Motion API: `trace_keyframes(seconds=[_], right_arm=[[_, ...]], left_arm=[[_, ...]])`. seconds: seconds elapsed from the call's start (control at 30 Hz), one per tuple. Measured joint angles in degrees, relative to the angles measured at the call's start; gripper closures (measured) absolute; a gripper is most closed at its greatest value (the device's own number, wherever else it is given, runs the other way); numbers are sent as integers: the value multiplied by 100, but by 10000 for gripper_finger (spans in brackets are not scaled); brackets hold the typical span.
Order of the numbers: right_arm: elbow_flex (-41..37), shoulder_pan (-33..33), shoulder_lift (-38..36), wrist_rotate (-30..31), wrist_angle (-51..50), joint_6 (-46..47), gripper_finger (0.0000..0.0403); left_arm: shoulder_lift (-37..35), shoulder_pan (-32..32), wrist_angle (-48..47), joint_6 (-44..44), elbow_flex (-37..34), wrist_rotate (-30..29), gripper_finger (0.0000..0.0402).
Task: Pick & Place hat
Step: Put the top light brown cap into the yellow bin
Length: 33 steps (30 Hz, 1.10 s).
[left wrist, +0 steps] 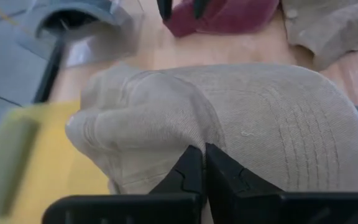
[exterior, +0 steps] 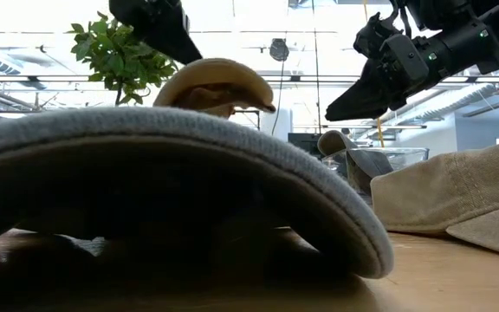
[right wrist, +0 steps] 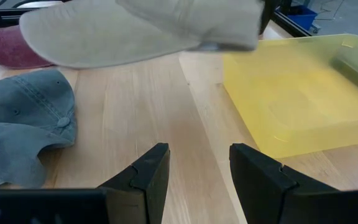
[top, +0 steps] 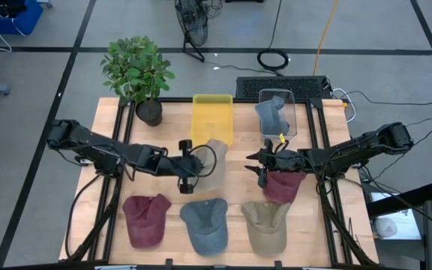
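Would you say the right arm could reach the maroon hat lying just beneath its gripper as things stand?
Probably yes. The right gripper hangs open right beside the maroon hat, with nothing over that hat. The left gripper is busy elsewhere, shut on the beige hat.

The left arm reaches in from the left side of the table toward its middle, bent at the elbow, with its gripper raised well above the table. The left gripper (top: 196, 165) sits at the end of it, fingers (left wrist: 194, 171) pressed tight together with cloth pinched between them (the two dark tips meet edge to edge in the wrist view). The right arm comes in from the right side, elbow bent. The right gripper (top: 259, 163) hovers above the table, fingers (right wrist: 148, 171) spread apart, nothing between them.
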Motion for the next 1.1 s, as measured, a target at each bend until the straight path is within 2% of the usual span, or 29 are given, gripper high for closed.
trace_keyframes(seconds=[0.23, 0.47, 0.6, 0.77, 0.97, 1.1], right_arm=[[-1, -1, 0, 2, 2, -2, 250], [-1, -2, 0, 2, 3, -59, 250], [1, -2, -1, 2, 4, -64, 250], [-1, -1, 0, 2, 2, -83, 250], [-1, 0, 0, 2, 37, -57, 250], [-1, -2, -2, 2, 80, -50, 250]], left_arm=[[0, 516, 80, 898, 56, 47, 389], [0, 1470, 766, 1552, 56, 830, 388], [51, 1999, 1221, 2033, 56, 1502, 394], [144, 2603, 1536, 2123, 64, 2105, 387], [445, 3079, 1673, 2343, 62, 2356, 395], [816, 3297, 1988, 2425, 58, 2484, 386]])
